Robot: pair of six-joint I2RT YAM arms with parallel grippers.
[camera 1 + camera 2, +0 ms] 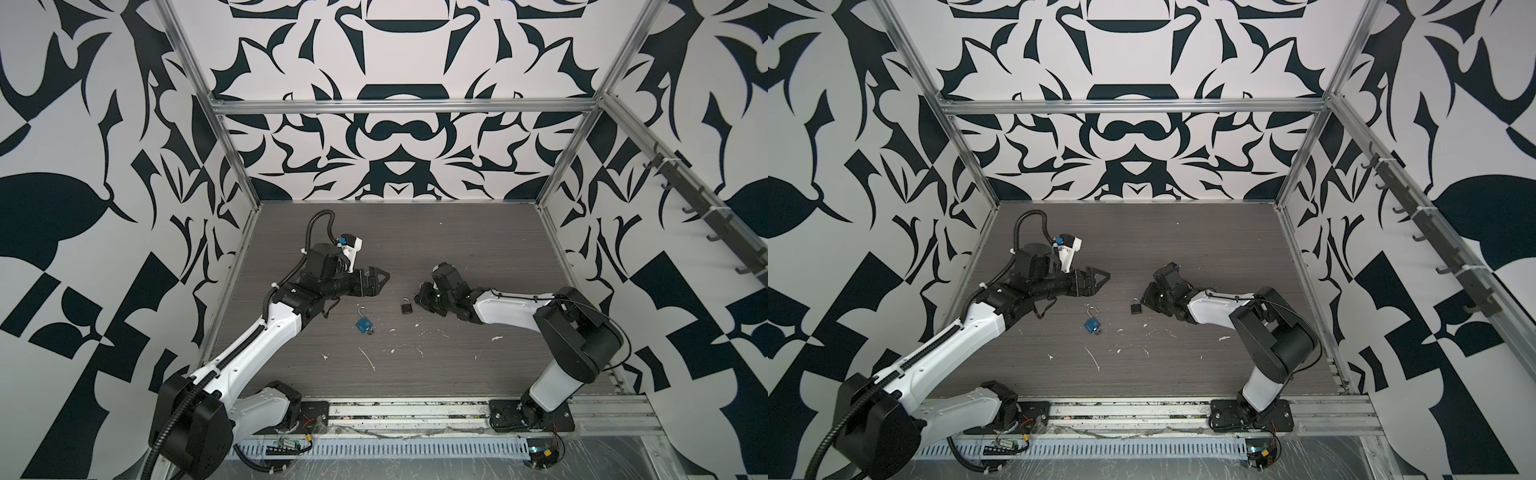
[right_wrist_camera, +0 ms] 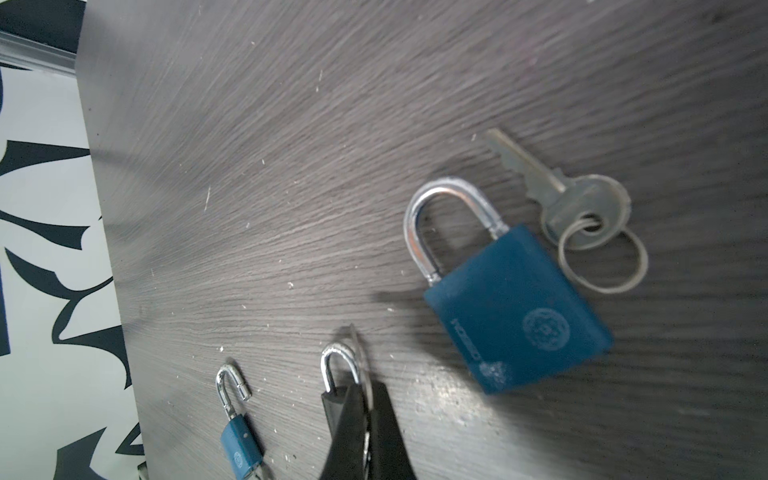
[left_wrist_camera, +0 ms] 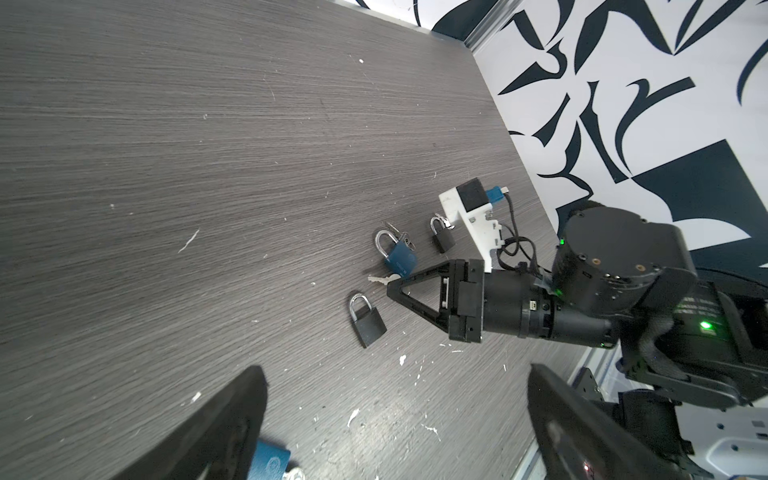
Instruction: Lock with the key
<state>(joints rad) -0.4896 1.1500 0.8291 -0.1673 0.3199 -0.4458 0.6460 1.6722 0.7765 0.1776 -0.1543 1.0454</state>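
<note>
Key (image 3: 377, 279) pinched in my right hand (image 2: 359, 395) — left hand (image 1: 376, 282) wide, empty.
Black padlock (image 1: 406, 306) lies just beside its tip, long axis front-to-back — right arm's nearer.

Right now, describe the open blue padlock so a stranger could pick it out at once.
On the grey wood-grain table, look near the centre. A blue padlock lies flat there. Its shackle is swung open, unlike the black padlock beside it and the shut blue padlock.
</note>
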